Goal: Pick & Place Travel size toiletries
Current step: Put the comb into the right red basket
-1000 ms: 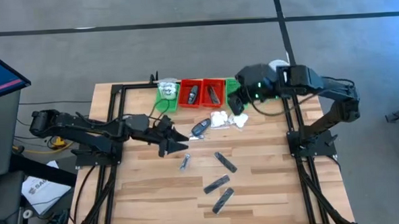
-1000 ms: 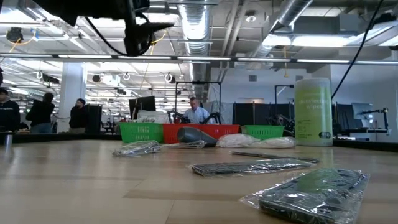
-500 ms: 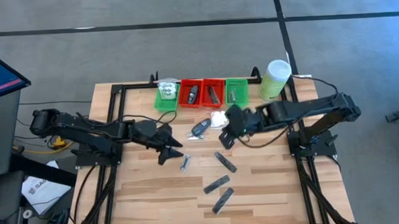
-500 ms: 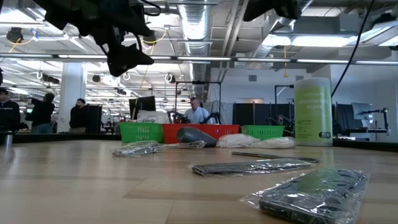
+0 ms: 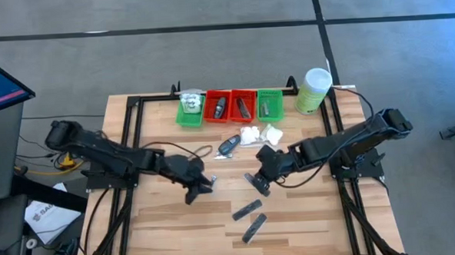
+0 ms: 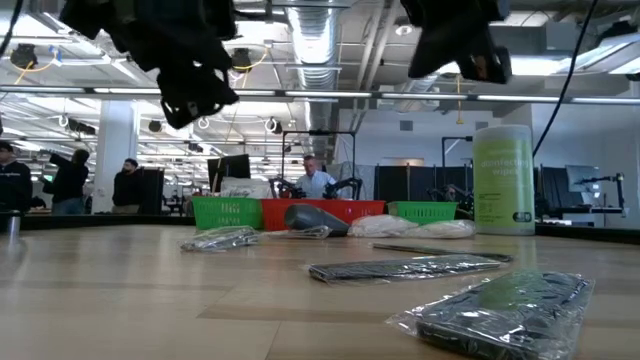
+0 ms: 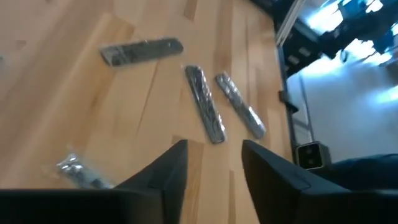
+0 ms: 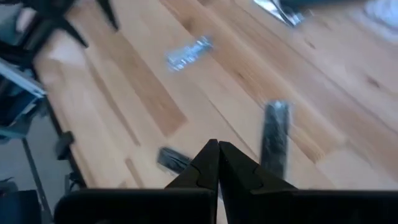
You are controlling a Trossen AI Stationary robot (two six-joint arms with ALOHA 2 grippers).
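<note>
Both tools have come down onto the scattered items since a second ago. Our left tool point(image 5: 201, 184) was just beside the black oval piece point(image 5: 228, 146); now it sits over the small silvery tube point(image 7: 79, 172) near the bench point(image 5: 308, 216) middle. In the high view the tool covers the tube; the left wrist view shows it just off one fingertip, not between the fingers. Left fingers point(image 7: 169, 169) stand apart with a clear gap, narrower than before, clamped on nothing.

Our right tool point(image 5: 260, 177) has travelled farthest: a second ago it was up by the green tray point(image 5: 269, 103) and the pale green canister point(image 5: 313, 90), half a second ago near the white packets point(image 5: 260, 134), and now it hangs over the upper dark grey bar point(image 8: 275, 138). Its fingers are pressed together and hold nothing.

Nothing among the toiletries has shifted. The two lower bars point(image 5: 249, 219) lie near the front, well apart from the trays; the oval piece and packets sit just in front of the red trays point(image 5: 231, 106), which already hold dark pieces.

We judge both arms are mid-approach, no pick made yet. Left looks misaligned on the tube and closing early; right needs to open before it can take the bar.
</note>
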